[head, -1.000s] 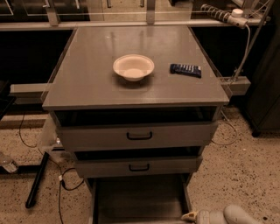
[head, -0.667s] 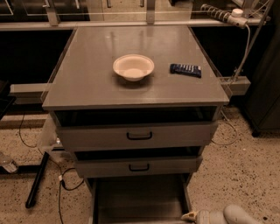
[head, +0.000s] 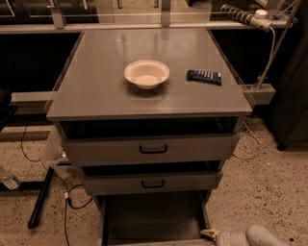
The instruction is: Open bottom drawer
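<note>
The grey cabinet (head: 96, 96) has three drawers. The bottom drawer (head: 154, 216) stands pulled far out; I look down into its empty grey inside. Its front panel runs along the picture's bottom edge and its handle is out of view. The middle drawer (head: 192, 181) and the top drawer (head: 202, 148) above it are each pulled out a little, with black loop handles. My gripper (head: 210, 234) is at the bottom right, at the front right corner of the bottom drawer, with the white arm (head: 257, 236) behind it.
A cream bowl (head: 147, 73) and a dark blue packet (head: 204, 76) lie on the cabinet top. Cables (head: 67, 202) and a black bar (head: 41, 197) lie on the speckled floor to the left. A power strip (head: 243, 14) hangs at the top right.
</note>
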